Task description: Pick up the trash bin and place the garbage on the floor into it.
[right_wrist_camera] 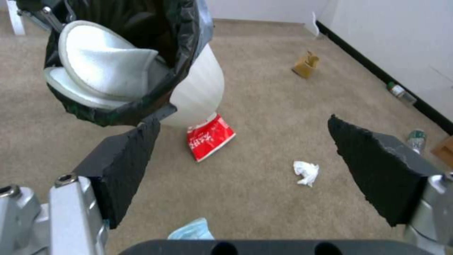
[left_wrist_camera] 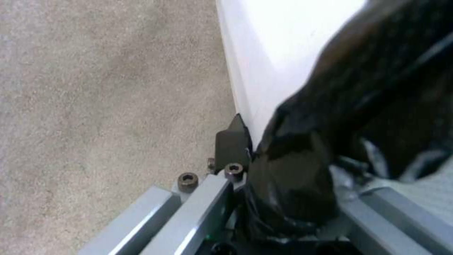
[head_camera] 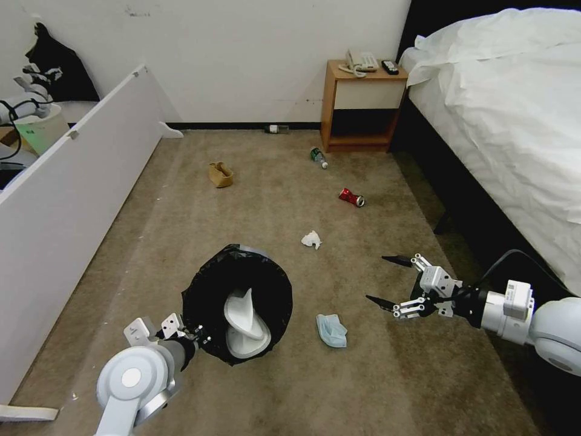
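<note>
Thin plastic trash bin (head_camera: 237, 303), judged light, is clamped at its bagged rim by left gripper (head_camera: 181, 332); right gripper (head_camera: 387, 280) is held wide open, empty, near the soft mask (head_camera: 331, 330).

Bare floor (head_camera: 375, 375) under and ahead of right pincer (head_camera: 384, 282); face mask (head_camera: 331, 330) and trash bin (head_camera: 237, 303) just beyond, bed (head_camera: 508, 121) behind.

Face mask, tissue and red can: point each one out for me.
face mask (head_camera: 331, 330), head view, middle of the blue sheet.
tissue (head_camera: 311, 240), head view, centre of the crumpled wad.
red can (head_camera: 350, 196), head view, on its red side.
</note>
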